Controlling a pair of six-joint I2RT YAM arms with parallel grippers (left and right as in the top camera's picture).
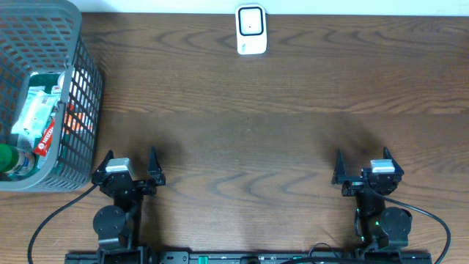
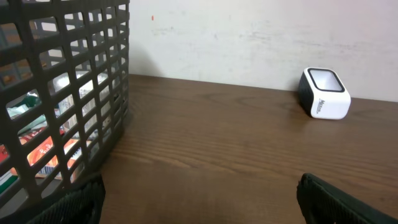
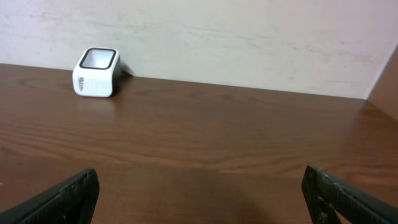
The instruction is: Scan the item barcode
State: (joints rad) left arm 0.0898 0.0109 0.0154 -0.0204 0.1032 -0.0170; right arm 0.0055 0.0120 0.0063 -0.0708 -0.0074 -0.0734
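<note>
The left gripper (image 1: 132,155) and right gripper (image 1: 363,155) were both seen spread wide and empty, the items (image 1: 35,117) were found in the basket (image 1: 86,88) just left of and beyond the left gripper, which was judged the nearer, and the scanner (image 1: 250,29) was set far ahead.

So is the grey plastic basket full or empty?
Not empty. The grey plastic mesh basket holds white and red packets and a green round object, seen from overhead.
</note>
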